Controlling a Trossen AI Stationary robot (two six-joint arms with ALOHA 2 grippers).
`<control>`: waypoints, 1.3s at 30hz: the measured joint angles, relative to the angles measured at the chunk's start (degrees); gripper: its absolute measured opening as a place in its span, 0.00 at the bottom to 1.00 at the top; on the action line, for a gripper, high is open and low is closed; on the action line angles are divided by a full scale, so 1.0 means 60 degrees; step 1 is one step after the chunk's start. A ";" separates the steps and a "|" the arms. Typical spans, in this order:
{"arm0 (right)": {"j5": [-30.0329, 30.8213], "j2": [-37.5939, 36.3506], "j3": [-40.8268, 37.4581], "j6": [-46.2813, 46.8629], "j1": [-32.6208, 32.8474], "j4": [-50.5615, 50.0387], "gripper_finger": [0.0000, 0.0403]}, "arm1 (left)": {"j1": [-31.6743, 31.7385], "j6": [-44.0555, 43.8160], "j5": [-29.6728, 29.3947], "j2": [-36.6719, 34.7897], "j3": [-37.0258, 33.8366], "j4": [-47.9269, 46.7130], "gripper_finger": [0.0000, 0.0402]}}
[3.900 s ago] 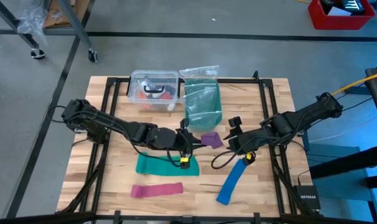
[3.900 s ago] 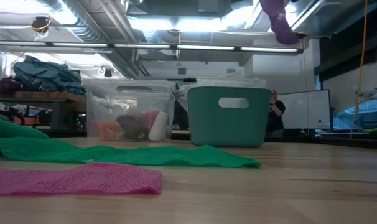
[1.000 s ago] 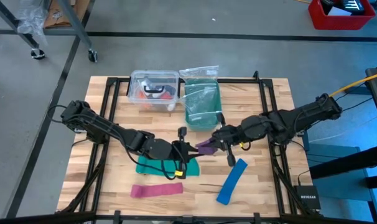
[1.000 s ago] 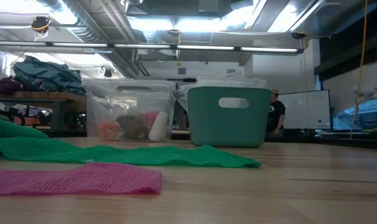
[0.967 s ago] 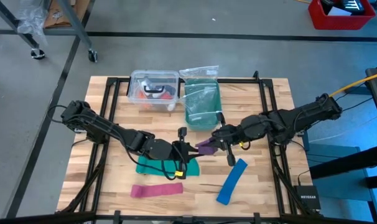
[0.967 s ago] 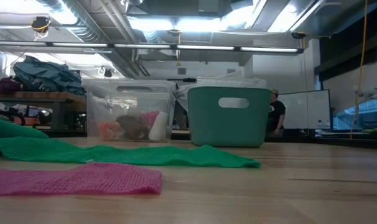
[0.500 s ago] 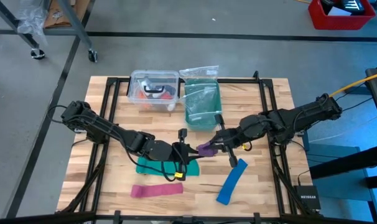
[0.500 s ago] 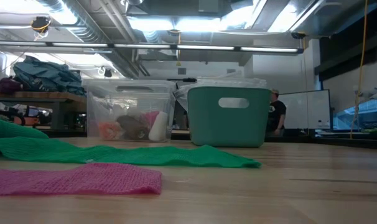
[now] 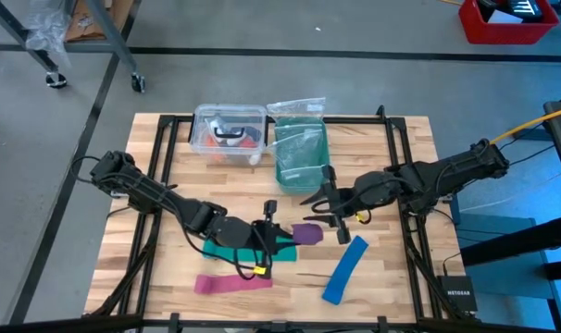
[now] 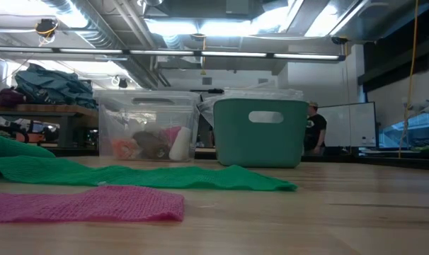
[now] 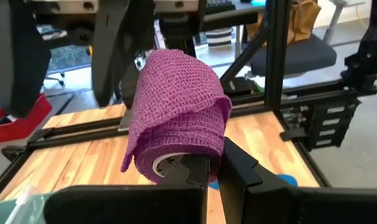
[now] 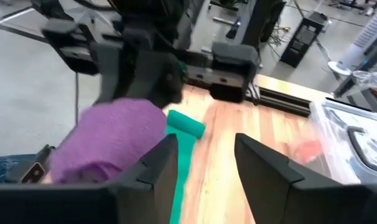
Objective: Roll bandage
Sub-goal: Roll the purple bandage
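The small purple fabric bandage roll [image 9: 307,232] sits pinched in the left tool [image 9: 279,233], just beside the green fabric strip [image 9: 227,250] on the wooden tabletop [image 9: 401,268]. The right tool [image 9: 323,205], fingers spread and empty, hovers near the roll, on its far side from the strip. The left arm is nearer.

Purple bandage [image 9: 306,232], woven crepe texture, white core showing. Green strip [image 9: 227,250]; pink strip [image 9: 227,283], knit weave; blue strip [image 9: 344,269]. Teal bin [image 9: 303,157]. Clear box [image 9: 229,134] showing orange, white, dark contents. Pale striped wood tabletop [image 9: 396,282], black frame.
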 joint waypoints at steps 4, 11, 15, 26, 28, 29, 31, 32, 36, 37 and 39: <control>0.0423 0.0004 0.0000 -0.0003 -0.0068 -0.0411 0.39 | -0.0099 -0.0085 0.0024 0.0000 0.0000 -0.0034 0.01; 0.0059 -0.0251 0.0000 0.0004 -0.0620 -0.0984 0.39 | -0.0221 -0.0104 0.0025 0.0000 0.0000 -0.0068 0.01; -0.0296 -0.0680 0.0000 0.0007 -0.1022 -0.1765 0.39 | -0.0126 -0.0105 -0.0107 0.0000 0.0000 -0.0382 0.01; -0.0334 -0.1728 0.0000 -0.0519 -0.1643 -0.3498 0.39 | 0.1252 -0.2455 0.0203 -0.0006 -0.0211 -0.2427 0.01; -0.0293 -0.1811 0.0000 -0.0652 -0.1703 -0.3723 0.39 | 0.1578 -0.2733 0.0730 -0.0015 -0.0467 -0.2341 0.01; -0.0267 -0.1821 0.0000 -0.0732 -0.1710 -0.3808 0.39 | 0.1753 -0.2881 0.0989 0.0033 -0.0605 -0.2307 0.01; -0.0259 -0.1829 0.0000 -0.0786 -0.1710 -0.3954 0.39 | 0.2053 -0.3301 0.1365 0.0134 -0.0895 -0.2222 0.01; -0.0258 -0.1829 0.0000 -0.0816 -0.1710 -0.4028 0.39 | 0.2205 -0.3529 0.1534 0.0217 -0.1070 -0.2234 0.01; -0.0258 -0.1823 0.0000 -0.1003 -0.1689 -0.4261 0.39 | 0.2708 -0.4043 0.2280 0.0684 -0.1631 -0.1862 0.01; -0.0258 -0.1821 0.0000 -0.1015 -0.1689 -0.4266 0.39 | 0.2807 -0.4176 0.2485 0.0774 -0.1752 -0.1669 0.01; -0.0256 -0.1821 0.0000 -0.1024 -0.1689 -0.4331 0.39 | 0.3010 -0.4410 0.2930 0.1118 -0.1854 -0.1529 0.01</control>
